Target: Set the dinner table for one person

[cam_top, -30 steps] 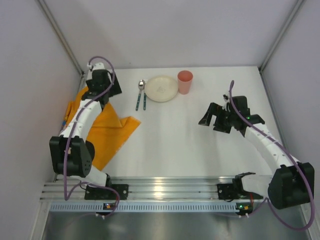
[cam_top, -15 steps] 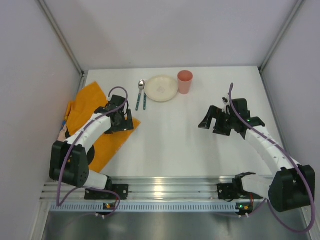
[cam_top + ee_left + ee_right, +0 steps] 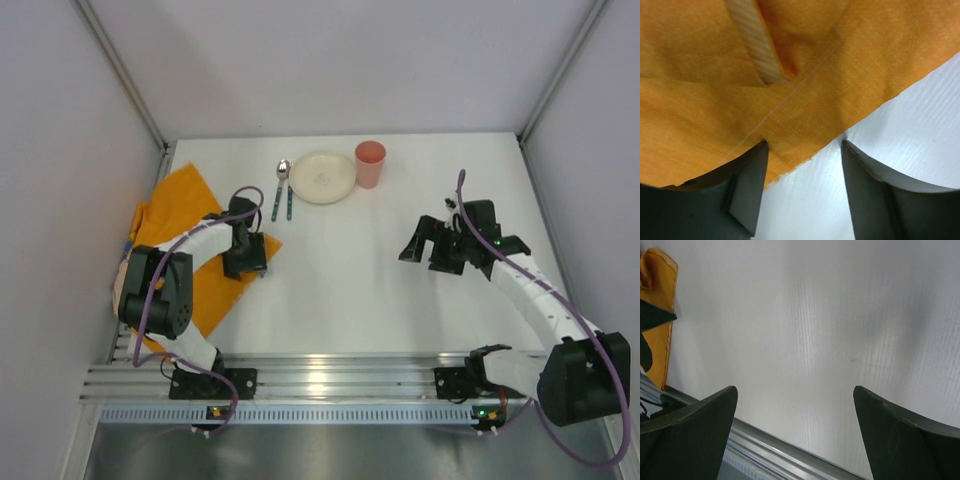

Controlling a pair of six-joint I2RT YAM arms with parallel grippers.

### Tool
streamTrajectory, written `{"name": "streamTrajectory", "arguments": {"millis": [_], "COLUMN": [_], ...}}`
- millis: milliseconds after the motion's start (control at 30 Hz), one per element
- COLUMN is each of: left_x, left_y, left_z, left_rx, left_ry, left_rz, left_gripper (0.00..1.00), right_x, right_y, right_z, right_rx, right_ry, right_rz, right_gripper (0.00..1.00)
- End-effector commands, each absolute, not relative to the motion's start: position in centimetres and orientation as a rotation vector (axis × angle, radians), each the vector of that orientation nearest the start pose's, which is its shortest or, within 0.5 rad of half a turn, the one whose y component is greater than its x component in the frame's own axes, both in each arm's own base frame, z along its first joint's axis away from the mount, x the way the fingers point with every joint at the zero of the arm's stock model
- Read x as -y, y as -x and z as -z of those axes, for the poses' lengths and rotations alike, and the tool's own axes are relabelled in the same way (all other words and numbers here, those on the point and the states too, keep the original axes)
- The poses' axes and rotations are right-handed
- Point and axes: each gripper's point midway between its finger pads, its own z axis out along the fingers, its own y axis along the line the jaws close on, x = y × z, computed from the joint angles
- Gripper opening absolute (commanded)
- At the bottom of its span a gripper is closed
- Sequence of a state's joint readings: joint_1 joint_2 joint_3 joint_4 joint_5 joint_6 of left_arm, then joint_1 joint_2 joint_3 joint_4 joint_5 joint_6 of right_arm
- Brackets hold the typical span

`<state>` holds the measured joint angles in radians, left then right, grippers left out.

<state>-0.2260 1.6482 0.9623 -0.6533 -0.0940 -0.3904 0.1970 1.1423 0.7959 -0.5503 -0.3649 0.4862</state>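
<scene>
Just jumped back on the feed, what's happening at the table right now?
The left hand is down at the right-hand corner of the orange placemat, jaws open astride its edge and not yet closed on it. The mat lies rumpled at the left side of the table. The right hand hovers open over bare surface, holding nothing. The plate, pink cup and two utensils sit together at the far edge, no hand near them.

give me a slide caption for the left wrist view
Left gripper open over the orange cloth edge on the dinner table
</scene>
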Motion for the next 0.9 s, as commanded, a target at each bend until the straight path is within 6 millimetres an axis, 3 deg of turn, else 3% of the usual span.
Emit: {"name": "streamTrajectory", "arguments": {"millis": [0, 33, 133, 167, 267, 400, 533, 567, 600, 633, 667, 700, 733, 767, 800, 833, 867], "left_x": [4.1, 3.8, 3.1, 3.1, 3.3, 6.7, 14.7, 18.3, 20.1, 21.9, 25.3, 26.8, 28.6, 31.9, 34.1, 37.1, 39.6], "left_y": [-29.0, -28.9, -28.5, -28.6, -28.9, -28.8, -27.0, -26.5, -26.2, -26.0, -26.1, -26.0, -26.1, -26.4, -26.1, -27.2, -26.4], "left_z": [0.2, 0.3, 0.9, 0.9, 0.4, -2.1, -5.3, -6.7, -7.4, -7.7, -9.6, -10.2, -9.7, -11.7, -12.5, -13.1, -13.7], "left_rx": [-2.871, -2.877, -2.902, -2.904, -2.910, -2.922, -2.977, -2.972, -2.978, -2.989, -2.960, -2.967, -3.001, -2.958, -2.959, -2.921, -2.896], "left_ry": [0.281, 0.277, 0.289, 0.292, 0.293, 0.293, 0.174, 0.088, 0.070, 0.093, 0.019, 0.002, 0.015, -0.061, -0.108, -0.154, -0.236], "left_rz": [-0.103, -0.110, -0.114, -0.098, -0.067, 0.096, 0.286, 0.382, 0.429, 0.466, 0.559, 0.595, 0.618, 0.720, 0.819, 0.903, 0.980], "left_gripper": [0.62, 0.49, 0.36, 0.19, 0.00, 0.00, 0.00, 0.00, 0.00, 0.00, 0.00, 0.00, 0.00, 0.00, 0.00, 0.12, 0.27], "right_x": [-12.4, -12.3, -12.0, -11.8, -11.7, -11.1, -9.7, -9.4, -9.1, -8.9, -8.9, -8.9, -8.9, -8.8, -8.7, -8.7, -8.7], "right_y": [-25.3, -25.3, -25.1, -25.1, -25.0, -24.8, -24.6, -24.3, -24.2, -24.1, -24.1, -24.1, -24.1, -24.0, -24.0, -23.9, -23.9], "right_z": [-12.8, -12.8, -12.5, -12.5, -12.3, -12.2, -11.9, -11.8, -11.7, -11.7, -11.9, -12.1, -12.1, -12.1, -12.0, -11.8, -11.7], "right_rx": [-2.500, -2.499, -2.503, -2.503, -2.505, -2.507, -2.513, -2.522, -2.528, -2.525, -2.521, -2.518, -2.519, -2.527, -2.531, -2.541, -2.547], "right_ry": [-0.196, -0.197, -0.206, -0.212, -0.213, -0.212, -0.207, -0.208, -0.213, -0.220, -0.223, -0.227, -0.236, -0.248, -0.253, -0.262, -0.263], "right_rz": [-0.700, -0.694, -0.686, -0.683, -0.679, -0.654, -0.576, -0.558, -0.543, -0.536, -0.541, -0.541, -0.540, -0.540, -0.538, -0.538, -0.539], "right_gripper": [1.00, 1.00, 1.00, 1.00, 1.00, 1.00, 1.00, 1.00, 1.00, 1.00, 1.00, 1.00, 1.00, 1.00, 1.00, 1.00, 1.00]}}
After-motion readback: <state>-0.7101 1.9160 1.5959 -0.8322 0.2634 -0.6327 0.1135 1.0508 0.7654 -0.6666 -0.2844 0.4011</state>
